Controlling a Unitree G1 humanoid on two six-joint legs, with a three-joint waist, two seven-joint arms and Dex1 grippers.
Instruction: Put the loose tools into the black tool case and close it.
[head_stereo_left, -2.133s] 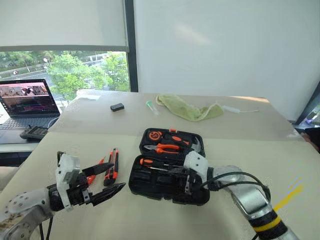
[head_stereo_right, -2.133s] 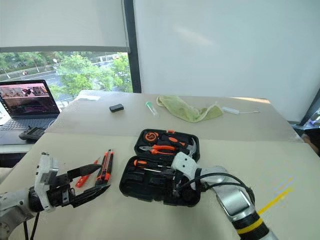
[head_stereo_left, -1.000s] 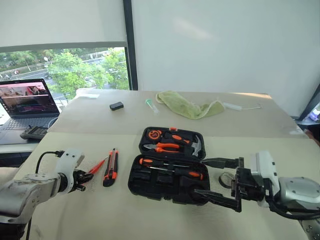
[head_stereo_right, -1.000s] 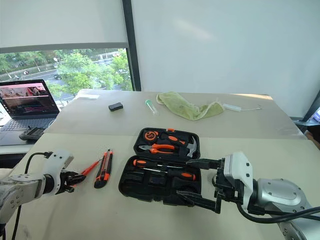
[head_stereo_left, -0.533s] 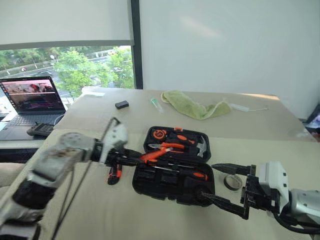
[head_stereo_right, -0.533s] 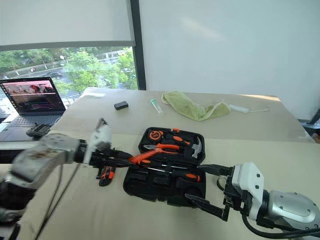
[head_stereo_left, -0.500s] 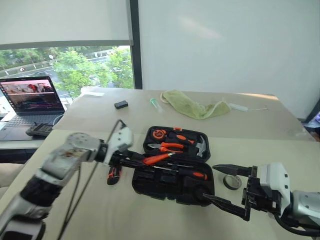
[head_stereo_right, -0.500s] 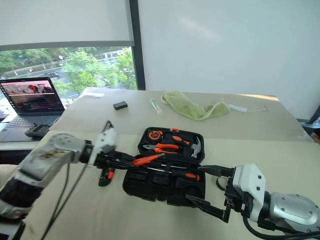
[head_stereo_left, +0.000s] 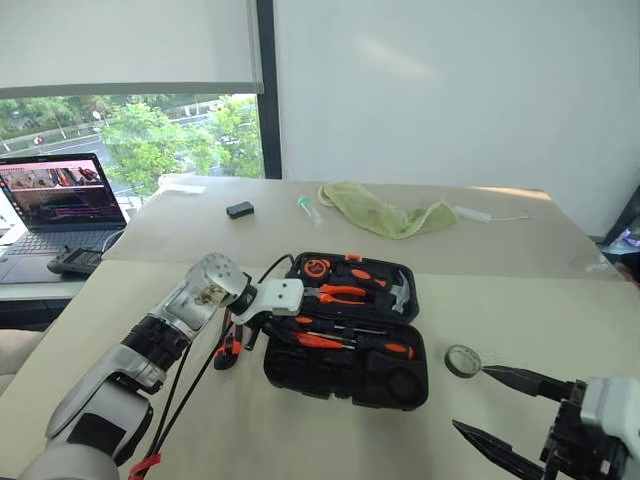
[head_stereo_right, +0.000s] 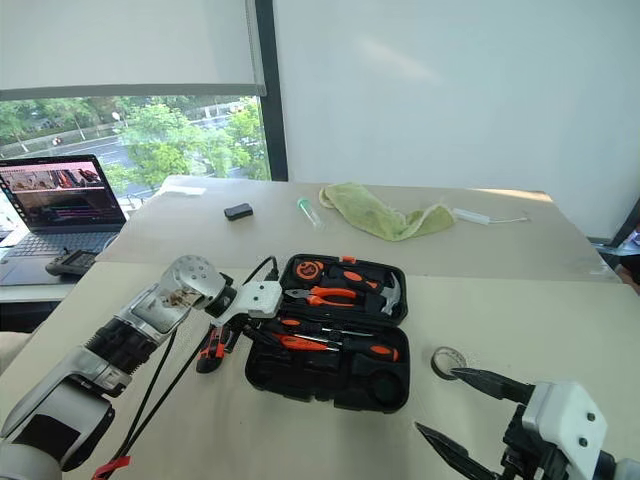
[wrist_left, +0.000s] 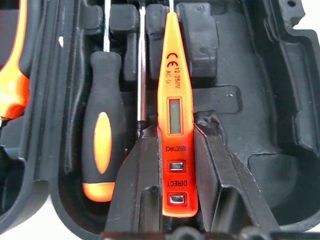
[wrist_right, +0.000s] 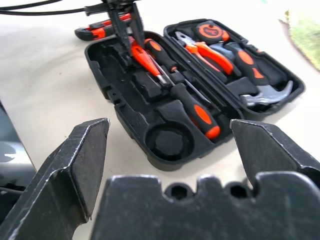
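On the table (head_stereo_left: 560, 300) at the left, the utility knife (head_stereo_left: 227, 352) lies just beside the case's left edge, its long axis running near to far. The left gripper (wrist_left: 172, 165) reaches in from the left over the near half of the black tool case (head_stereo_left: 345, 330), pinching the slim orange tester screwdriver (wrist_left: 172, 115) by its butt end. The tester lies along the tray's length, tip pointing right, parallel to a black-orange screwdriver (head_stereo_left: 385, 346) already seated in the same half. The far half holds the pliers (head_stereo_left: 340, 293), hammer (head_stereo_left: 398, 292) and tape measure (head_stereo_left: 316, 268). A round recess (wrist_right: 167, 141) in the near right corner of the tray is unfilled. Right of the case, apart from it, the tape roll (head_stereo_left: 462, 360) lies flat on open tabletop. The right gripper (head_stereo_left: 510, 412) hovers near the table's near right, fingers spread wide.
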